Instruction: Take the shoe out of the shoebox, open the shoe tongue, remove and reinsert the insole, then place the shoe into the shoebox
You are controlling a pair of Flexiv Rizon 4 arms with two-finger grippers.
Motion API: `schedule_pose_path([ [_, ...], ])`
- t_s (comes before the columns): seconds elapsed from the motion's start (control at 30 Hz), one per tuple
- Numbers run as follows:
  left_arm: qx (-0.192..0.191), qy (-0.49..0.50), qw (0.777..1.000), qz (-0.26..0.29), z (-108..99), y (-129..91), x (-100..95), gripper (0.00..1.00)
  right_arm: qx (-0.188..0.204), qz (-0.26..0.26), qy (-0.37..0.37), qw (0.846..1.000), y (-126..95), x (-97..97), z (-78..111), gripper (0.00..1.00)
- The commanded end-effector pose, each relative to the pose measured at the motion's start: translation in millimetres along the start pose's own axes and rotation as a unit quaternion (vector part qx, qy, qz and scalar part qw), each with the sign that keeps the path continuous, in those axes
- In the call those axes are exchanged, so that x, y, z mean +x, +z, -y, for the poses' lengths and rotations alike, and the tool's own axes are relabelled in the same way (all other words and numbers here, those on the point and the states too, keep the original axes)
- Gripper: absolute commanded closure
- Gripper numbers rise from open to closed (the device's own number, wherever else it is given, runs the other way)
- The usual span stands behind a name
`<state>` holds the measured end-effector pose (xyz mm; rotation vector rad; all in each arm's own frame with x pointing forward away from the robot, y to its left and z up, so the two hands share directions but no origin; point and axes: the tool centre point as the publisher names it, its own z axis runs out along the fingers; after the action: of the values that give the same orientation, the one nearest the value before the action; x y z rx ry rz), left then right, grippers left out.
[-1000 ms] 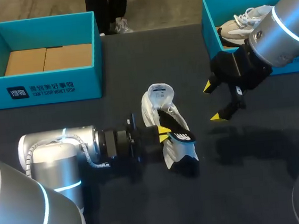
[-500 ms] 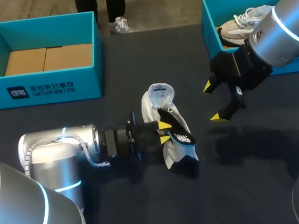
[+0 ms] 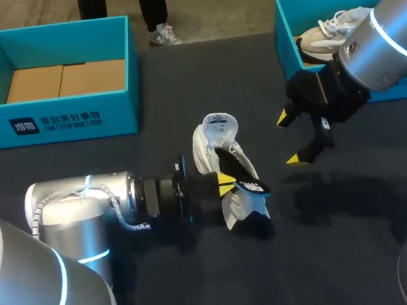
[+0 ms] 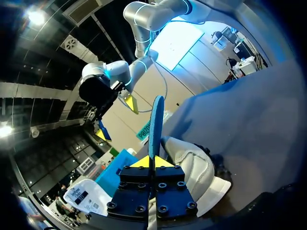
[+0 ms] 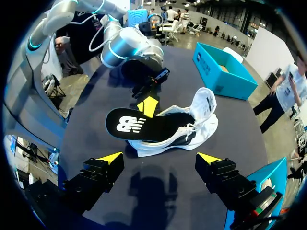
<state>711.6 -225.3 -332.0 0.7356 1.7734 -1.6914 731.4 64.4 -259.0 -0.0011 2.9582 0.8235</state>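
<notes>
- The left claw (image 3: 225, 182) is clamped shut on the black insole (image 3: 249, 183), with its yellow tips pressed onto the insole's edge. In the left wrist view the insole stands edge-on, straight up from between the fingers.
- One end of the insole sits in the white shoe (image 3: 207, 148) and the other sticks out of it. The shoe lies mid-surface, right at that claw's tips, with its tongue towards the far edge.
- The right claw (image 3: 287, 139) hangs to the shoe's right, near it but apart, with its fingers spread wide. In the right wrist view the shoe and insole lie ahead of this claw.
- The surface (image 3: 203, 284) is dark.
- A teal shoebox (image 3: 55, 123) sits at its far left with brown cardboard (image 3: 65, 79) inside.
- A second teal box (image 3: 286, 42) at the far right holds another shoe (image 3: 326, 34).
</notes>
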Motion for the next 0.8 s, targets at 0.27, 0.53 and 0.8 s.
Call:
schedule_pose_path([
  [0.27,-0.020,0.006,1.000,-0.004,-21,-1,-2.8,1.00,0.000,0.000,0.000,1.000,1,-0.5,0.1,0.00],
  [0.53,-0.032,0.010,0.999,-0.001,-26,-5,-3.0,0.85,0.000,0.000,0.000,1.000,1,-0.5,0.1,0.00],
  [0.8,-0.010,0.018,1.000,0.004,-7,0,-7.8,0.75,0.000,0.000,0.000,1.000,1,-0.5,0.1,0.00],
])
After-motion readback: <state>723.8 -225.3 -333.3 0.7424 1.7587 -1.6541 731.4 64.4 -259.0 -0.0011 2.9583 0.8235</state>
